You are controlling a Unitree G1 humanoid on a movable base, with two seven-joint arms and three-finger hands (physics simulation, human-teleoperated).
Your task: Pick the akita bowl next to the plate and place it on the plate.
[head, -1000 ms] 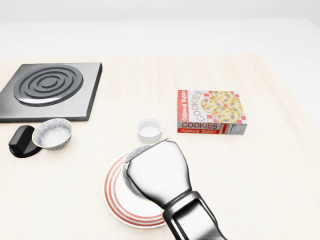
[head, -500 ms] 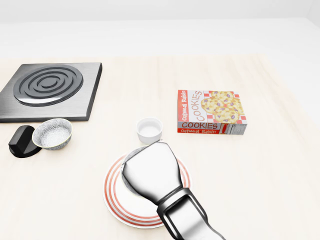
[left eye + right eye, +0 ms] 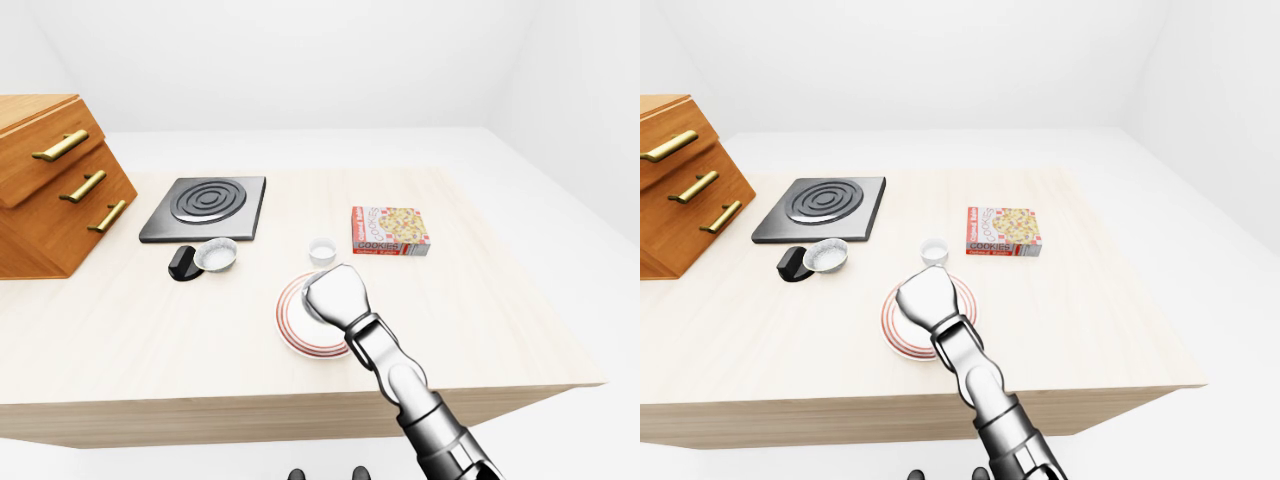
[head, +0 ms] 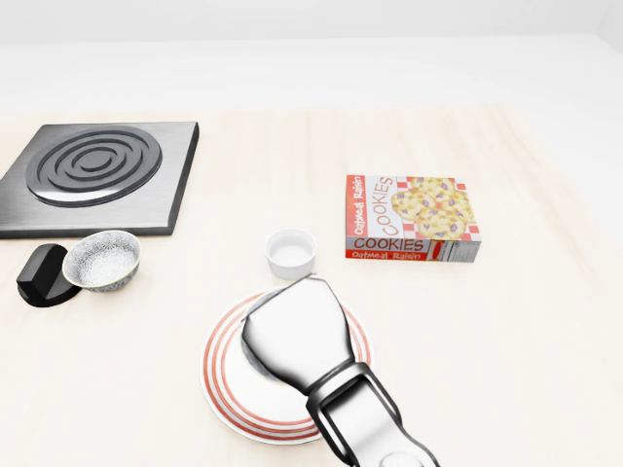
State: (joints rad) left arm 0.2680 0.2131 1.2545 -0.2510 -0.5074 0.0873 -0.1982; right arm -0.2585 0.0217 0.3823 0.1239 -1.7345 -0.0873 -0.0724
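At the far left of the left-eye view, the wooden drawers (image 3: 60, 190) stand on the table (image 4: 545, 341); next in the head view come the stove plate (image 4: 97, 175), a black lump (image 4: 37, 277) and, touching it, a speckled bowl (image 4: 100, 260), none of them disturbed; at centre lies the red-ringed plate (image 4: 219, 389), and over its middle sits my right hand (image 4: 292, 336), which a second ago reached further toward the top of the view and has since drawn down over the plate, barely shifting in the last half second; a dark curved edge at the hand's left side I take to be the akita bowl (image 4: 250, 358), now inside the plate's rings, though whether it rests there or hangs above I cannot tell; my fingers are hidden under the shiny back of the hand, so I cannot tell whether they grip; I judge only the letting go remains; the white cup (image 4: 291, 253) stands just above the plate; the cookies box (image 4: 411, 218) lies at right
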